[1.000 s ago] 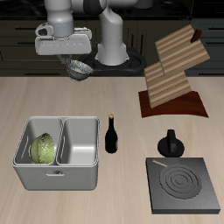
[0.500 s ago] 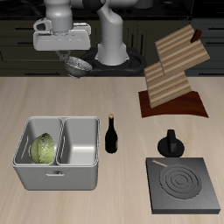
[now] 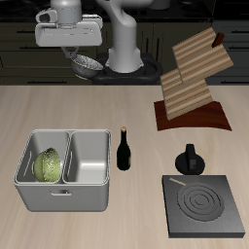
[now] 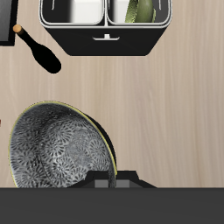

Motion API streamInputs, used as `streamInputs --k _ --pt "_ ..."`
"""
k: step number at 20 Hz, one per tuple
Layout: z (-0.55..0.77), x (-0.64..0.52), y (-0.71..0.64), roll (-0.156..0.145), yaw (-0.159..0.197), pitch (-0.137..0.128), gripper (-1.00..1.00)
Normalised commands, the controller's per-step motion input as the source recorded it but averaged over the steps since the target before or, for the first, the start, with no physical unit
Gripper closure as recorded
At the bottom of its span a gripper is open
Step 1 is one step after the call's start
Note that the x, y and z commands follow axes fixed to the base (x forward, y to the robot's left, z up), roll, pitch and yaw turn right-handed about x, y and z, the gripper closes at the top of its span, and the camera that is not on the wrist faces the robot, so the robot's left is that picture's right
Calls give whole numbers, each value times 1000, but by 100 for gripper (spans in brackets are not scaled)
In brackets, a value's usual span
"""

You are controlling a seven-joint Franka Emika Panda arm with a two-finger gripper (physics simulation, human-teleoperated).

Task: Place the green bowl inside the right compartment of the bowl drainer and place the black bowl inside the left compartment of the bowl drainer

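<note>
My gripper [image 3: 82,58] hangs high above the back of the table, shut on the rim of the black bowl [image 3: 88,67], a silvery grey-white mottled bowl that dangles tilted below it. In the wrist view the black bowl [image 4: 57,157] fills the space beside my gripper [image 4: 112,182]. The grey bowl drainer [image 3: 62,191] stands near the table's front edge, well away from the gripper. The green bowl [image 3: 47,165] rests in its right compartment; the other well is empty. The wrist view shows the drainer [image 4: 105,39] with the green bowl [image 4: 144,10] inside.
A dark wine bottle [image 3: 124,150] stands upright right beside the drainer. Farther along are a black moka pot [image 3: 188,160], a flat black stove plate [image 3: 202,206] and a slanted wooden rack [image 3: 195,78].
The gripper has risen with the black bowl and drifted slightly toward the back. The green bowl and the drainer have not moved.
</note>
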Motion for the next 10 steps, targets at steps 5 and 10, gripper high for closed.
streamInputs --k 5,10 --pt "278 298 -39 -22 -3 20 100" --pt "221 507 -96 -39 -27 54 100"
